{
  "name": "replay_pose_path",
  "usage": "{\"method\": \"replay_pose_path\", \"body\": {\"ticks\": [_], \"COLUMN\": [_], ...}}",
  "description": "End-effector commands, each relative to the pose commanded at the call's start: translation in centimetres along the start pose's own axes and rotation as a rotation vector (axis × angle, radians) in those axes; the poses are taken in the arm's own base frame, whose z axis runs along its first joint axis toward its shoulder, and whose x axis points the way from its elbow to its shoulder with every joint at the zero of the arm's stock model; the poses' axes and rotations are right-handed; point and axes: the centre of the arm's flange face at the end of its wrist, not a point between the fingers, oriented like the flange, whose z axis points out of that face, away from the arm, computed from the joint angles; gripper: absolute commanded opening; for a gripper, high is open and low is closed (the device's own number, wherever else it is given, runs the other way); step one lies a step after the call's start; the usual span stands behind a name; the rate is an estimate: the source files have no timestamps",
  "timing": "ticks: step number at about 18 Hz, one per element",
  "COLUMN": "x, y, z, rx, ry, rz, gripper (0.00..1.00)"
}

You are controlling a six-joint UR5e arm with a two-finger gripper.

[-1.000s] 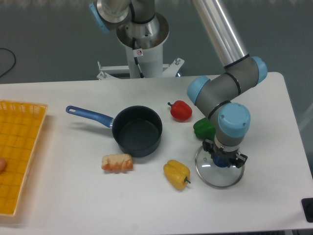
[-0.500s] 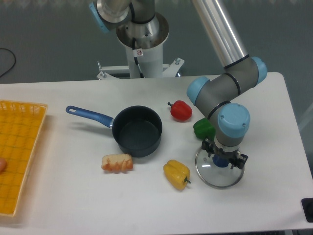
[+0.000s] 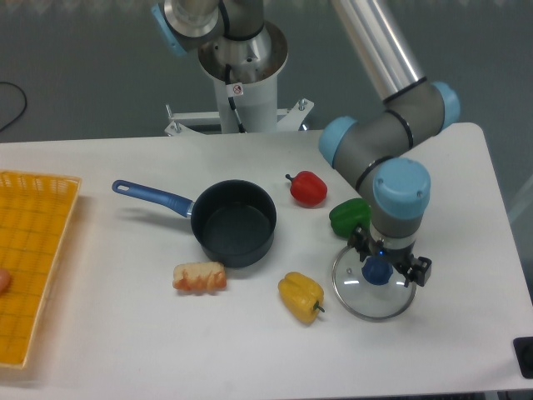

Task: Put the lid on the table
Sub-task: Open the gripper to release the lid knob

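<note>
The lid [image 3: 356, 297], a clear glass disc with a thin metal rim and a blue knob [image 3: 376, 272], lies flat on the white table [image 3: 466, 333] at the right front. My gripper [image 3: 388, 257] points straight down just above the knob. Its fingers stand apart on either side of the knob and hold nothing. The wrist hides the far edge of the lid.
A dark saucepan [image 3: 234, 223] with a blue handle stands mid-table. A green pepper [image 3: 348, 217] lies just behind the lid, a red pepper [image 3: 308, 188] farther back, a yellow pepper [image 3: 301, 296] left of the lid. A pastry [image 3: 200, 277] lies front of the pan. A yellow grid tray [image 3: 29, 258] is at far left.
The gripper has let go of the knob and moved up and slightly right. The blue knob now shows below it. The lid stays flat on the table.
</note>
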Motion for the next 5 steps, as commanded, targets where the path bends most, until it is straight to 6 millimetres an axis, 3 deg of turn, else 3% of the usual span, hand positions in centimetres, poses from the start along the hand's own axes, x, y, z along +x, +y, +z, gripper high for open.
{"method": "replay_pose_path", "body": {"ticks": [5], "x": [1.3], "y": [-1.3], "z": [-3.1], "rx": [0.021], "ry": [-0.033], "rz": [0.024], "gripper": [1.00]}}
